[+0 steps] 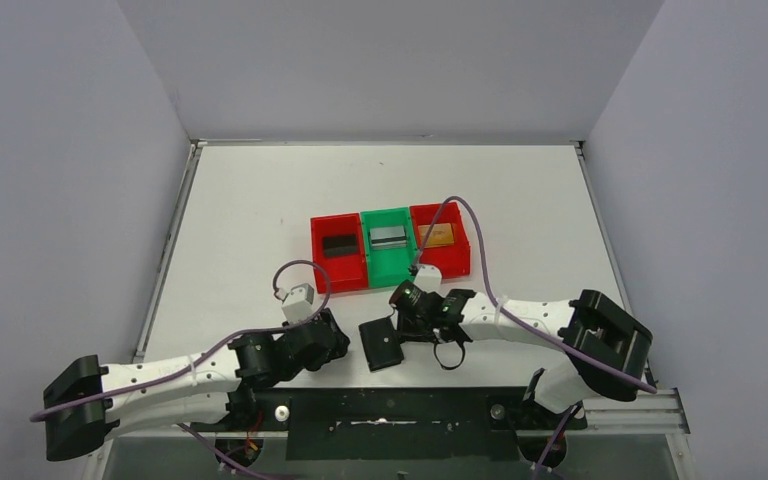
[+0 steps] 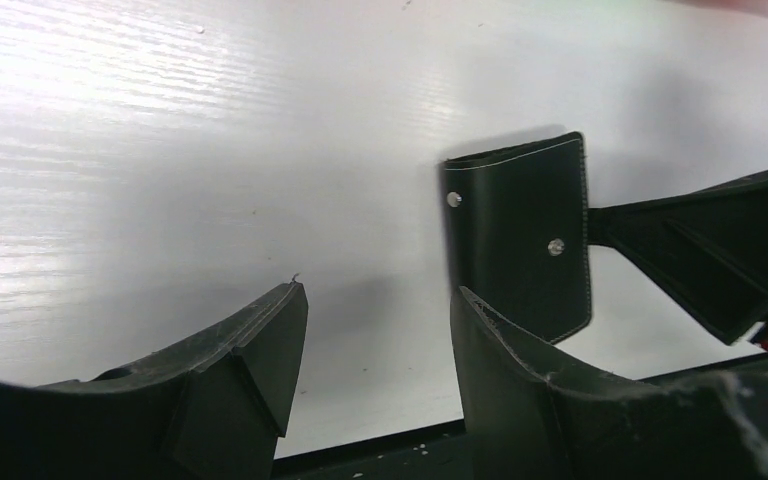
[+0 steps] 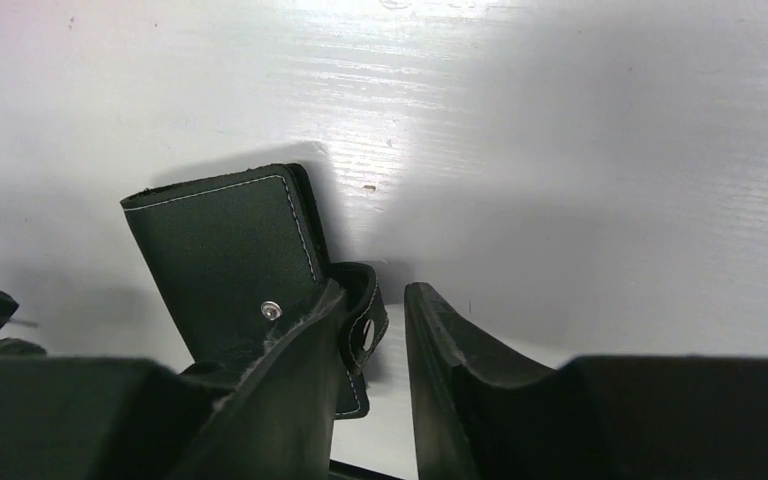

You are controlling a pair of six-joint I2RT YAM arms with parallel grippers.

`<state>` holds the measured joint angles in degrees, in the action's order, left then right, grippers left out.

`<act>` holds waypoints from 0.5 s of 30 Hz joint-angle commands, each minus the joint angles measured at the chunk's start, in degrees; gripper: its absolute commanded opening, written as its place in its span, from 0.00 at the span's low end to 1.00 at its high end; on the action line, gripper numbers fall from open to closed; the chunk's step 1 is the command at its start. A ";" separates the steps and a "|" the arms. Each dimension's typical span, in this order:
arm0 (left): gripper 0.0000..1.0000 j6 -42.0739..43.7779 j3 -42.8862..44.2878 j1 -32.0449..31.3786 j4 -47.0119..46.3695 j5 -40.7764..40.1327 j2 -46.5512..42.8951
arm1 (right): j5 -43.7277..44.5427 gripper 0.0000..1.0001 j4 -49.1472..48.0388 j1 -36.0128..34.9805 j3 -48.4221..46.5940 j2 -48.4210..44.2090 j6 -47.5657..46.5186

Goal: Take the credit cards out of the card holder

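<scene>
Nearest, the left pincer (image 2: 378, 295) stands apart and empty, with the card holder (image 2: 520, 235) at its 1 o'clock. The right pincer (image 3: 375, 290) is apart too, the holder's tab (image 3: 363, 330) beside one finger, unclamped. The holder lies shut on the worktop (image 1: 260, 200). Only the top view shows the bins (image 1: 391, 270) at 12 o'clock, holding the black card (image 1: 339, 246), silver card (image 1: 389, 238) and gold card (image 1: 438, 235). Removal looks done.

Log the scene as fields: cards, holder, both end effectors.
black card: in left red bin
silver card: in green bin
gold card: in right red bin
card holder: closed, on table, between arms
left end effector: open, empty, beside holder
right end effector: open, at holder's tab side
</scene>
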<state>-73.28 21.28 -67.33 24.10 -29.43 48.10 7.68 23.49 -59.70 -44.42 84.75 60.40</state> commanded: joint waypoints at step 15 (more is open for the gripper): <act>0.54 2.02 3.85 0.27 -2.70 0.78 5.53 | 0.60 0.00 -4.31 2.05 2.03 -3.44 -2.57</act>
<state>-72.44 22.35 -67.33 23.73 -28.58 54.04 6.61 19.40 -57.95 -41.78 84.58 58.67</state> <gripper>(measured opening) 0.539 0.072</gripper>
